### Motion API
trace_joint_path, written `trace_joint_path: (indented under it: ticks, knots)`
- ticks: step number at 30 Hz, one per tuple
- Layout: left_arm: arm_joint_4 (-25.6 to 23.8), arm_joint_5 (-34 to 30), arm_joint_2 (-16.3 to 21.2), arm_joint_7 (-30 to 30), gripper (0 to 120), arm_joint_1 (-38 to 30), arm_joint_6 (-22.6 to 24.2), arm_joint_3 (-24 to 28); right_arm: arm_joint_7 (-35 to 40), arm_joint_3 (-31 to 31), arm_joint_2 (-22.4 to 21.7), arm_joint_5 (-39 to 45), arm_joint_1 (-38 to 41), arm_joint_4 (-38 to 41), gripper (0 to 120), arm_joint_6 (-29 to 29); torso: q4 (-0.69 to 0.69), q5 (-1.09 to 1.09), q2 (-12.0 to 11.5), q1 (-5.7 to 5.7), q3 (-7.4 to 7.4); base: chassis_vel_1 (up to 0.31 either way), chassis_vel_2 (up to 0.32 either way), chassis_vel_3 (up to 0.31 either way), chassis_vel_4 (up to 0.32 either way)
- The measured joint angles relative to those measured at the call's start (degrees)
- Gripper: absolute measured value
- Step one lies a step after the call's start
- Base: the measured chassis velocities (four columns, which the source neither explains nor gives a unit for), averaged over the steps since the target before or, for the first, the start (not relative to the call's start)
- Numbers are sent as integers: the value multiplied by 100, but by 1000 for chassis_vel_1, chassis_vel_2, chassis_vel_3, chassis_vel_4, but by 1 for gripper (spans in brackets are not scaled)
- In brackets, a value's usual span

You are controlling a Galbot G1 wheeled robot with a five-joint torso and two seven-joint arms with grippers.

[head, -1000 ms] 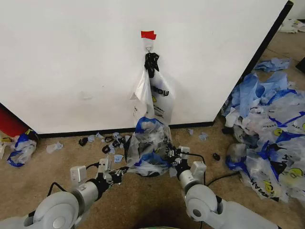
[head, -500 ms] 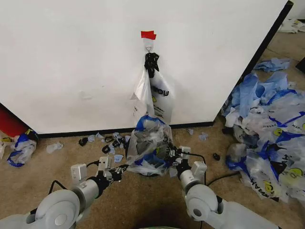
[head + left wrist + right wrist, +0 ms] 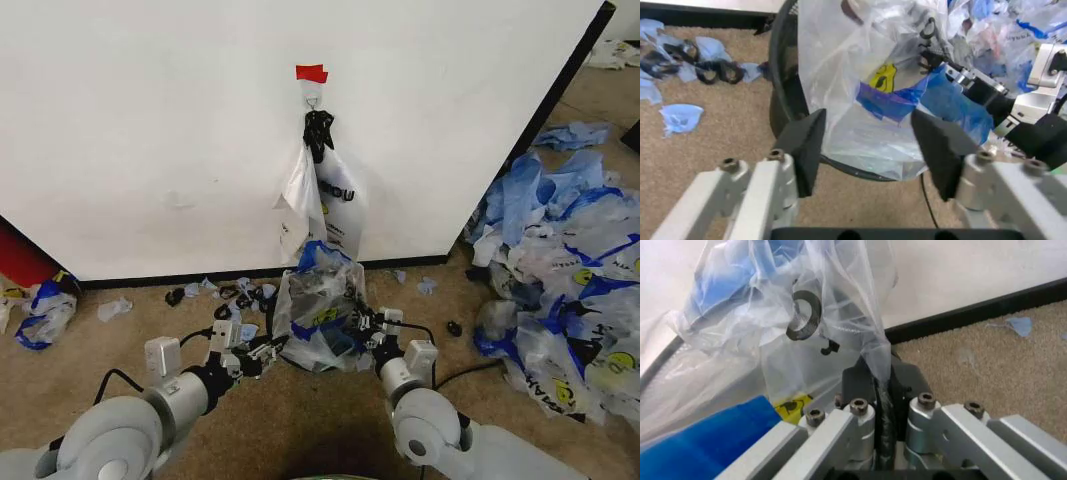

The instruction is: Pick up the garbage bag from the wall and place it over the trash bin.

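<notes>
**White panel, brown carpet, plastic litter**

A short-pile brown carpet (image 3: pixel 300 420) covers the floor. Small blue plastic scraps (image 3: pixel 240 295) and dark loops lie scattered along the foot of the white panel. To the right, a big heap of crumpled blue-and-white bags (image 3: pixel 560 290) spreads over the carpet. At far left a red object (image 3: pixel 22 258) sits by another crumpled bag (image 3: pixel 45 310). Lighting is even.

- trash bin (image 3: pixel 783 100): mostly hidden under the garbage bag (image 3: pixel 318 315); a dark rim arc and one side of the wall show beside the bag.
- Bag lettering: too crumpled to read.
- Right tool (image 3: pixel 881 405): pads hidden by pinched bag film.
- Red object (image 3: pixel 20 258) left of the bin: cut by the picture's edge.
</notes>
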Motion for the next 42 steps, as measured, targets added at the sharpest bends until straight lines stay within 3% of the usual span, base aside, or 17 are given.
trace_joint_path:
  ticks: [4, 7, 12, 21, 27, 42]
  knots:
    - [-46, -22, 201, 2, 78, -206, 39, -186, -60, 12, -32, -45, -56, 30, 0, 1, -1, 1, 0, 0, 0, 0, 0, 0, 0]
    - [-16, -37, 273, 30, 85, -354, 43, -179, -80, 3, -32, -73, -68, 39, 0, 5, 0, 1, 0, 0, 0, 0, 0, 0, 0]
    - [139, -58, 239, 93, 100, -1101, 59, 385, -158, -111, -37, -157, -66, 72, 0, 10, -1, 1, 0, 0, 0, 0, 0, 0, 0]
    - [765, -17, -38, 379, 100, -1815, 73, 1059, -559, -401, -260, -241, 6, 142, 0, 151, 0, 1, 0, 0, 0, 0, 0, 0, 0]
    - [1104, -20, -98, 515, 100, -2060, 73, 1211, -710, -499, -288, -262, 7, 147, 0, 253, 0, 0, 0, 0, 0, 0, 0, 0, 0]
    - [1149, 16, 20, 567, 100, -1858, 45, 1138, -891, -690, -381, -236, 70, 328, 0, 334, 0, 1, 0, 0, 0, 0, 0, 0, 0]
